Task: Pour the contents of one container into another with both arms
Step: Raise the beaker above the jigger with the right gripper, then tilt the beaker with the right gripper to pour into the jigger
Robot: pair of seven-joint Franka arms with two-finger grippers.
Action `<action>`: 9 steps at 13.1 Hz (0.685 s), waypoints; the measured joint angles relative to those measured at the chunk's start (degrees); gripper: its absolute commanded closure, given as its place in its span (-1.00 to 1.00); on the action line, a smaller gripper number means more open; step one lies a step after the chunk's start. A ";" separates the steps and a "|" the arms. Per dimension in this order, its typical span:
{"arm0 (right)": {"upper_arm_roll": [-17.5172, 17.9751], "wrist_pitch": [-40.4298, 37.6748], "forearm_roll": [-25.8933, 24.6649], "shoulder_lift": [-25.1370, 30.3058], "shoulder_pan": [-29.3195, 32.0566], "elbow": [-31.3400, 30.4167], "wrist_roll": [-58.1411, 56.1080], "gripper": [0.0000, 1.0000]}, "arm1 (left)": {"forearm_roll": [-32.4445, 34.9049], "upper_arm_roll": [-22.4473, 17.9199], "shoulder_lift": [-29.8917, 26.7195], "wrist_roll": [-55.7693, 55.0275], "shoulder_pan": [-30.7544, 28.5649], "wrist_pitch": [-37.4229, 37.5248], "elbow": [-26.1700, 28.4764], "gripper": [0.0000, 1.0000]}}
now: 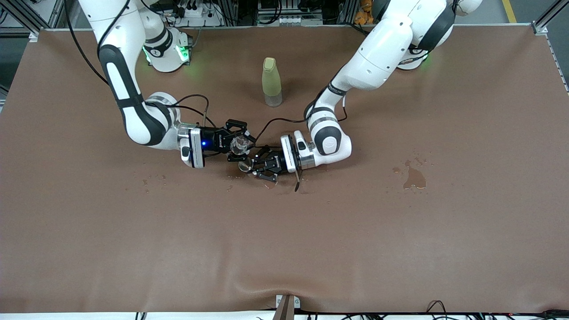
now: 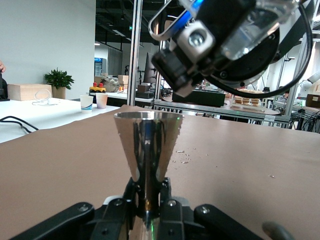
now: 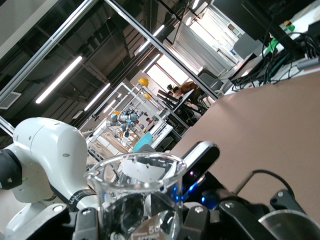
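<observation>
Low over the table's (image 1: 133, 249) middle, the left gripper (image 1: 262, 169) clamps a steel jigger (image 1: 245, 166), upright with its mouth up. At its ten o'clock the right gripper (image 1: 238, 144) grips a clear glass beaker (image 1: 239, 143), tilted above the jigger. At twelve o'clock, farthest, stands a yellow-green bottle (image 1: 271, 82).
</observation>
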State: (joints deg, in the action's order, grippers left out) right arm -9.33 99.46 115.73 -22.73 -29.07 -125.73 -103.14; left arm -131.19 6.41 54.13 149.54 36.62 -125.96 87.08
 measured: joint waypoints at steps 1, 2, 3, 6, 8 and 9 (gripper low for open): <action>0.04 0.00 0.00 0.00 -0.04 -0.17 0.63 1.00 | 0.00 0.00 0.00 0.00 0.00 0.00 0.00 1.00; 0.10 -0.01 -0.01 0.00 -0.13 -0.23 1.01 1.00 | 0.00 0.00 0.00 0.00 0.00 0.02 0.00 1.00; 0.12 -0.09 -0.01 0.00 -0.28 -0.23 1.26 1.00 | 0.00 0.00 0.00 0.00 0.00 0.02 0.00 1.00; 0.15 -0.35 -0.03 0.01 -0.87 -0.26 2.82 1.00 | 0.00 0.00 0.00 0.00 0.00 0.03 0.00 1.00; 0.19 -0.53 -0.04 0.03 -1.09 -0.42 4.87 1.00 | 0.00 0.00 0.00 0.00 0.00 0.03 0.00 1.00; 0.19 -0.80 -0.04 0.09 -1.10 -0.53 5.82 1.00 | 0.00 0.00 0.00 0.00 -0.01 0.03 0.00 1.00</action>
State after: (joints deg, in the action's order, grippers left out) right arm -9.14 98.66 115.69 -22.64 -30.17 -126.26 -97.31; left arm -131.19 6.41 54.13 149.54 36.61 -125.93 87.08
